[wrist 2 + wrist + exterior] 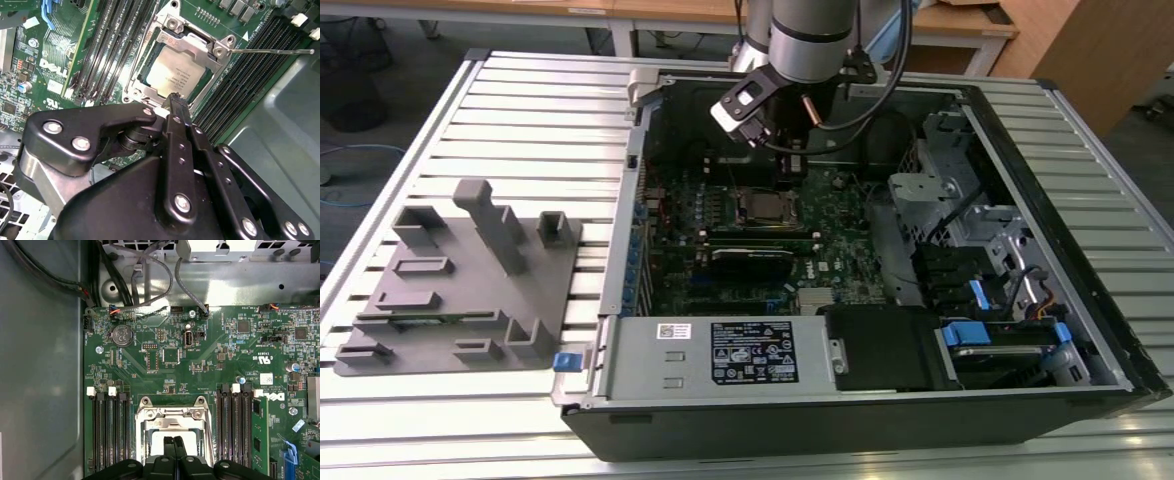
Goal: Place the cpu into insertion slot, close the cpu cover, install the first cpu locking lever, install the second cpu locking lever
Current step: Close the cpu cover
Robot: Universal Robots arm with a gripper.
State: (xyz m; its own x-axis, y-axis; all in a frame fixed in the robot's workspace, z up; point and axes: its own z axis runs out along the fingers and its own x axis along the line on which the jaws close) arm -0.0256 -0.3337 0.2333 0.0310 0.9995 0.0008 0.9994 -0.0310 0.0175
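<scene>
The cpu (pixel 172 72), a silvery-grey square, lies in the insertion slot (pixel 761 207) on the green motherboard (pixel 200 365). The cpu cover (pixel 192 42), a metal frame with a square cut-out, lies flat over the chip's edges. A thin locking lever (pixel 272 50) sticks out sideways from the socket's corner, unlatched. My gripper (pixel 176 100) hovers just above the socket's edge with its black fingers (pixel 171 447) pressed together, shut and holding nothing. In the exterior view the gripper (pixel 790 165) hangs over the board just behind the socket.
Rows of long black memory slots (pixel 110 430) flank the socket on both sides. A black card (pixel 750 262) sits in front of it. The case walls (pixel 1067 200), a drive cage with blue tabs (pixel 974 330) and cables (pixel 150 285) hem the board in. A grey fixture (pixel 454 280) lies outside.
</scene>
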